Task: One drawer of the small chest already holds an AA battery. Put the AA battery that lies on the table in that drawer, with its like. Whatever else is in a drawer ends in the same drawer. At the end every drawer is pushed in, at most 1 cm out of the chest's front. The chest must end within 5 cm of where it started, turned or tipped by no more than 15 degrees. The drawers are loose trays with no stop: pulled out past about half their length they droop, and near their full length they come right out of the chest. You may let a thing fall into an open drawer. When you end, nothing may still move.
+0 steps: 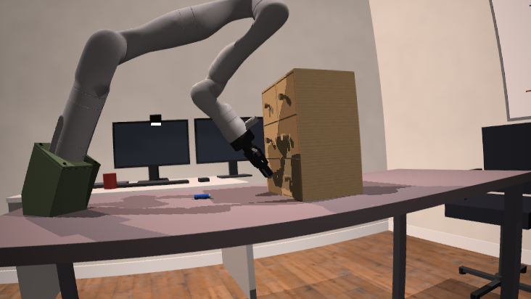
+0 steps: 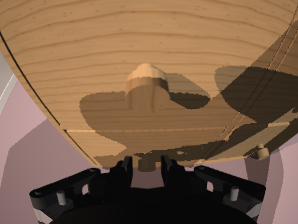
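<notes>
The black tool (image 1: pixel 268 172) stands partly open, holding nothing, its fingers just below a rounded wooden knob (image 2: pixel 147 82) on the grained chest (image 1: pixel 326 133). The blue cylindrical battery (image 1: pixel 202 196) lies on the mauve table (image 1: pixel 148 223).

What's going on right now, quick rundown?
Gripper part-open, empty, at a bottom drawer knob of the chest. Blue AA battery lies on table, untouched. All drawers shut. Nothing blocking.

- chest (image 1: pixel 326 133) front wall dead ahead of pincer (image 1: pixel 268 173), blocks forward travel
- knob (image 2: pixel 147 83) just ahead between the part-open fingers
- free room behind, toward battery (image 1: pixel 202 196)
</notes>
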Controlling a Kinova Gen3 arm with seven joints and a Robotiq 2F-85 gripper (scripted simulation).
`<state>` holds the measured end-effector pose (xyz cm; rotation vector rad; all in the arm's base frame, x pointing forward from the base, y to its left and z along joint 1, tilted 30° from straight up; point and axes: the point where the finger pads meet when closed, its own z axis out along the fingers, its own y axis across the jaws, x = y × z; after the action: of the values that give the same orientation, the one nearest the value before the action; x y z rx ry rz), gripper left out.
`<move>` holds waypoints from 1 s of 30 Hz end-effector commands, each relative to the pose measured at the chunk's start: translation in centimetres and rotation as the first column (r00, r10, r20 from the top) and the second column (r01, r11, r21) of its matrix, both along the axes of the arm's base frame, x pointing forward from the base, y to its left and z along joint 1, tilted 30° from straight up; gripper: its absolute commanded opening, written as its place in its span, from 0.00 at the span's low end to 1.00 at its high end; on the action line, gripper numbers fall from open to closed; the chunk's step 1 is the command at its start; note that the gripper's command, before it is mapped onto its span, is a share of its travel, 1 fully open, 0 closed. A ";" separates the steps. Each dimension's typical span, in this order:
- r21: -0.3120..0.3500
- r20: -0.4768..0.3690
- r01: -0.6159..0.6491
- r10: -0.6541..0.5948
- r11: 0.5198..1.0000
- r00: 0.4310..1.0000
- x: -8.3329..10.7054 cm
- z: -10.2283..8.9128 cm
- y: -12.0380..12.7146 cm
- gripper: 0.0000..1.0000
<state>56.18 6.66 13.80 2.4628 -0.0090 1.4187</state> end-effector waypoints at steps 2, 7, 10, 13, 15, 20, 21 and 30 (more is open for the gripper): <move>0.000 0.002 -0.001 0.001 1.000 1.000 0.0 0.1 0.1 0.33; 0.000 0.002 -0.001 0.001 1.000 1.000 0.0 0.1 0.1 0.13; 0.000 0.002 -0.001 0.001 1.000 1.000 0.0 0.1 0.1 0.13; 0.000 0.002 -0.001 0.001 1.000 1.000 0.0 0.1 0.1 0.13; 0.000 0.002 -0.001 0.001 1.000 1.000 0.0 0.1 0.1 0.13; 0.000 0.002 -0.001 0.001 1.000 1.000 0.0 0.1 0.1 0.13; 0.000 0.002 -0.001 0.001 1.000 1.000 0.0 0.1 0.1 0.13; 0.000 0.002 -0.001 0.001 1.000 1.000 0.0 0.1 0.1 0.13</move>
<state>56.16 6.67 13.81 2.4626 -0.0088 1.4191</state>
